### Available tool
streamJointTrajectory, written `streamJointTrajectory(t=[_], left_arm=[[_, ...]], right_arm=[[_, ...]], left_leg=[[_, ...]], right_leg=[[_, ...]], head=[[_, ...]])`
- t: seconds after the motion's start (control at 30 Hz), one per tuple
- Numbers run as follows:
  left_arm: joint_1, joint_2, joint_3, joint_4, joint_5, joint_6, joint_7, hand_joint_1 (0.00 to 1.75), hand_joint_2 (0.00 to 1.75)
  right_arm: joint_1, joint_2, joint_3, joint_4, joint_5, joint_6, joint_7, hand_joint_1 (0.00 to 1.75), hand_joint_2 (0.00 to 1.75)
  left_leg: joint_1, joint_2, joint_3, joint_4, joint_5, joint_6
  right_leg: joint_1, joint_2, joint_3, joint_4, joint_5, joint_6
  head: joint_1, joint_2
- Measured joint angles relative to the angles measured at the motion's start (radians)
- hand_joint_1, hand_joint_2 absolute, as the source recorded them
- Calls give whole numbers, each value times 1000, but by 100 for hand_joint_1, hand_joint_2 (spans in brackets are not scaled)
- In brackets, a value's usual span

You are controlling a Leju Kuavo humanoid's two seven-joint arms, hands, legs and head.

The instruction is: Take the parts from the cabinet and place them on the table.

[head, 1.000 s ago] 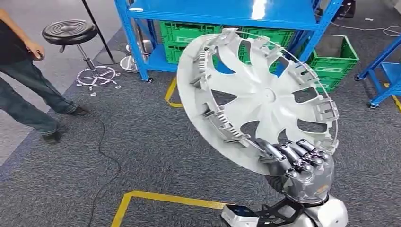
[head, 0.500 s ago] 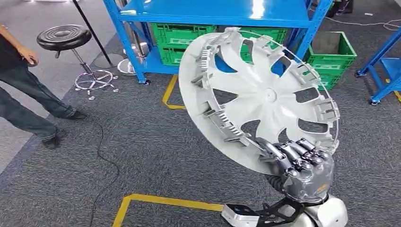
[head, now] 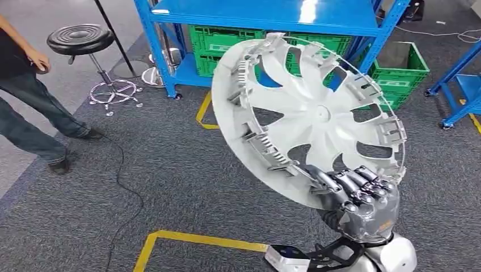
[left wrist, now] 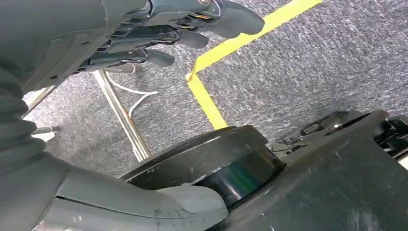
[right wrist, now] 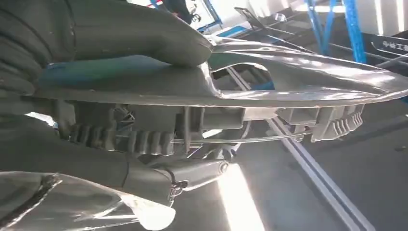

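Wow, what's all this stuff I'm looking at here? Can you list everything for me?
Wheel cover: one, silver-white, held up tilted in front of the robot, its ribbed inner side toward the camera.
Shelving rack: one, blue, straight ahead beyond the wheel cover.
Crates: several, green, on the rack's low shelf; one more on the floor to its right.
Stool: one, black seat on a chrome base, far left.
Floor tape: yellow lines on grey carpet.
Cable: one, black, trailing across the carpet.
Person: one, standing at the left edge, in dark trousers.
Right hand: grey, grips the wheel cover's lower rim.
Left hand: grey, hangs over the carpet, holds nothing.
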Motion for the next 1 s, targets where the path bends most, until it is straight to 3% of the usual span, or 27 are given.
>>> streamJointTrajectory(t=[0.23,0.4,0.47,0.53,0.6,0.8,1.0], left_arm=[[0,0,0,0,-1,0,-2,0,175],[0,1,0,0,-6,0,-2,0,175],[-1,1,-1,0,-11,0,-2,0,175],[-1,1,-1,0,-14,-2,-2,0,175],[-2,1,-1,0,-15,-2,-2,0,175],[-2,2,-2,0,-17,-3,-3,0,175],[-2,2,-2,0,-17,-3,-3,0,175]], right_arm=[[-6,0,0,0,27,0,0,175,175],[-35,0,-3,-20,161,0,5,175,175],[-52,-8,-3,-37,238,0,55,175,175],[-83,-56,13,-53,320,0,175,175,175],[-106,-101,19,-63,341,0,227,175,175],[-126,-154,28,-79,345,0,230,175,175],[-128,-172,55,-81,345,0,272,175,175]], left_leg=[[0,1,0,0,1,1],[0,1,1,0,1,1],[0,1,1,0,1,1],[1,1,1,0,2,2],[1,1,1,0,2,1],[1,2,1,0,2,2],[1,2,1,0,2,2]], right_leg=[[-2,0,-1,0,1,2],[-1,1,-2,1,1,2],[-1,1,-2,1,1,2],[0,0,-2,1,1,2],[0,0,-1,1,1,2],[-1,1,-2,1,1,2],[0,1,-2,1,1,2]], head=[[0,0],[0,0],[-1,0],[0,0],[0,0],[0,0],[0,0]])
